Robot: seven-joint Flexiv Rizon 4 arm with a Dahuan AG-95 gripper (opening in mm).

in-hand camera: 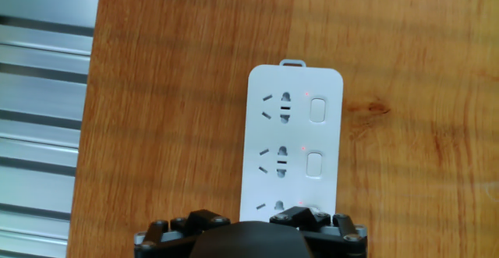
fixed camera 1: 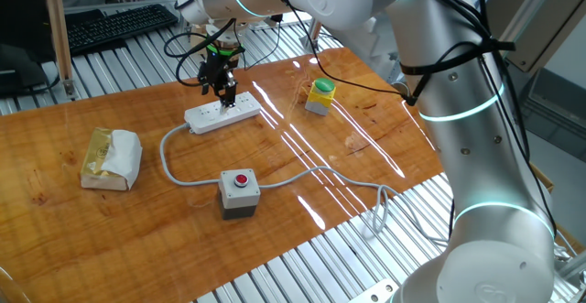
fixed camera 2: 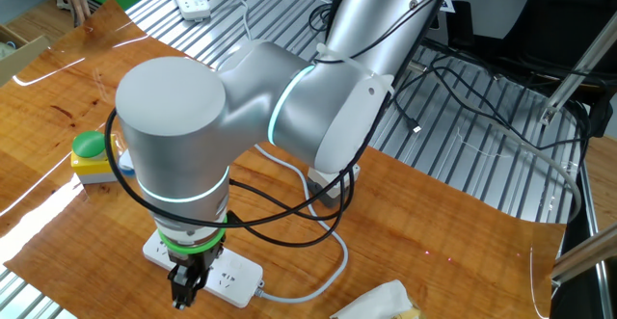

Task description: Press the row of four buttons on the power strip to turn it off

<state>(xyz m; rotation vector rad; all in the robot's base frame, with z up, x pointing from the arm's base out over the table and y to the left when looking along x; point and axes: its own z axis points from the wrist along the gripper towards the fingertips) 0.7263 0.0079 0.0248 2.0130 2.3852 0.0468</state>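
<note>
The white power strip [fixed camera 1: 222, 114] lies on the wooden table, and its grey cable [fixed camera 1: 169, 161] loops off towards the front. My gripper [fixed camera 1: 221, 87] hangs straight down just above the strip's middle, as the other fixed view also shows of the gripper [fixed camera 2: 189, 286] and strip [fixed camera 2: 236, 278]. In the hand view the strip [in-hand camera: 292, 145] runs away from me with two of the buttons [in-hand camera: 317, 111] in sight, a small red light beside each. My gripper [in-hand camera: 257, 223] stands open with nothing held. Its right finger [in-hand camera: 312, 213] covers the strip's button side.
A grey box with a red round button [fixed camera 1: 240, 191] sits in front of the strip. A yellow-green capped button block [fixed camera 1: 320, 96] stands to its right and a wrapped packet [fixed camera 1: 111, 157] to its left. The table's wooden edge meets metal slats [in-hand camera: 43, 110] on the left.
</note>
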